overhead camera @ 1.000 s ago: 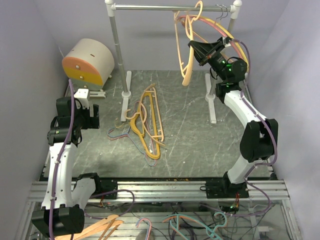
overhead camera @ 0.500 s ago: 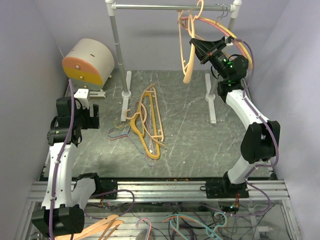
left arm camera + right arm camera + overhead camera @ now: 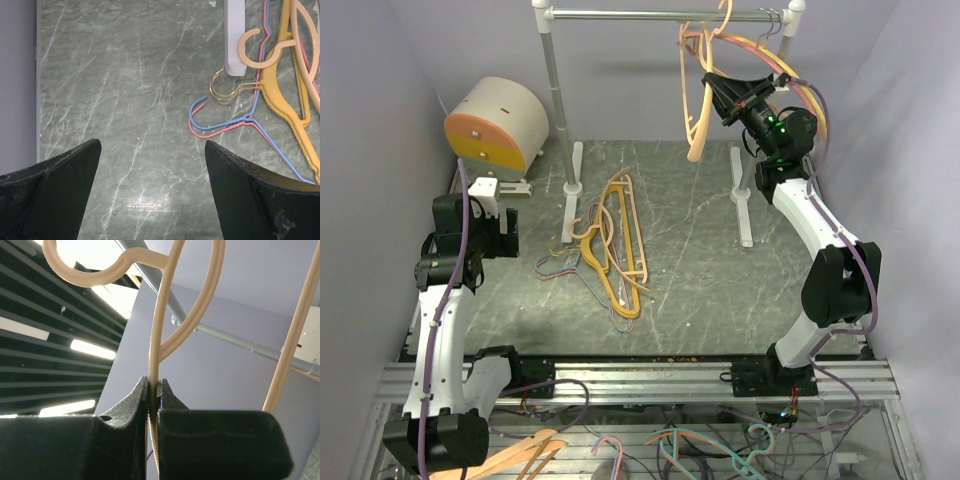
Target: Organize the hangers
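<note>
right gripper, clamped tight on the peach hanger, has nudged its hook up by the rail so it's probably nearly hung, left gripper wide open, empty

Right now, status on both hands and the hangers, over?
Right hand shut on peach hanger, hook up at the rail. Left hand open, empty, over the table. Other hangers piled on the table. More hangers crowd the rail's right end.

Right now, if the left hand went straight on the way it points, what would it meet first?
Most likely the bare table: the left hand points down at it, and the blue wire hanger lies off to the side.
</note>
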`<action>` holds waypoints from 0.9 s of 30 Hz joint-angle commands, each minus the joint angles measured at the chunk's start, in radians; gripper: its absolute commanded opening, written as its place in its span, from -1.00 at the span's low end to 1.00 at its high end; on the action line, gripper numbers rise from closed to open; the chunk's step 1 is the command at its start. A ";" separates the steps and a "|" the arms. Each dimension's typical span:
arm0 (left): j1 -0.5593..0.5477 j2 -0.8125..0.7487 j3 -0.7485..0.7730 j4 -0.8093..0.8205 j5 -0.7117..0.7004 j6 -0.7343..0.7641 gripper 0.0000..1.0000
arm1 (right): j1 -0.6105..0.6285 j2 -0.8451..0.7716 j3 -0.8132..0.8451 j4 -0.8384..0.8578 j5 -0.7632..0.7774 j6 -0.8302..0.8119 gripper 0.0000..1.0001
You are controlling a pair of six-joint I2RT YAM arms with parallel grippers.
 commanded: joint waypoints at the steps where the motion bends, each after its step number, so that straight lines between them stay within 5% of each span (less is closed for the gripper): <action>1: -0.006 -0.001 -0.003 0.024 0.007 0.004 0.94 | -0.014 -0.004 -0.015 -0.079 0.025 0.001 -1.00; 19: -0.005 -0.003 -0.002 0.024 0.007 0.004 0.93 | -0.019 -0.101 -0.113 -0.150 0.083 -0.107 -1.00; 22: -0.006 -0.004 -0.003 0.024 0.008 0.004 0.94 | -0.017 -0.153 -0.124 -0.202 0.115 -0.197 -0.69; 27: -0.005 -0.002 -0.004 0.025 0.012 0.005 0.95 | 0.017 -0.265 -0.195 -0.248 0.199 -0.347 0.43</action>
